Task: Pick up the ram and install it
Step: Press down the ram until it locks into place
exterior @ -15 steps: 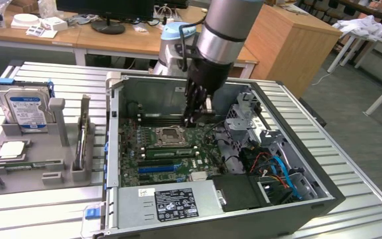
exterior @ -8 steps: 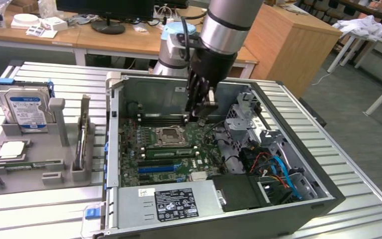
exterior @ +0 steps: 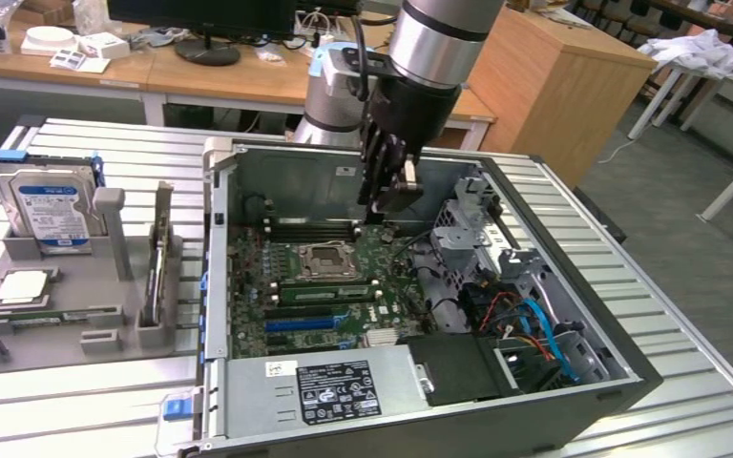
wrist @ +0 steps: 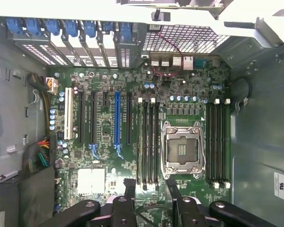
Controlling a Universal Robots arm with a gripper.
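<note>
The gripper [exterior: 387, 205] hangs inside the case [exterior: 571, 412], above the motherboard [exterior: 260, 265], claw spread and empty. The ram [exterior: 54, 313] lies outside the case, in the holder [exterior: 81, 279] on the exterior view's left.

The arm [exterior: 443, 43] comes down almost vertically at the far middle of the scene, silver upper section above a black wrist that points straight down. Below it hangs the gripper [exterior: 389, 198], its two black fingers [wrist: 129, 188] parted and empty.
</note>
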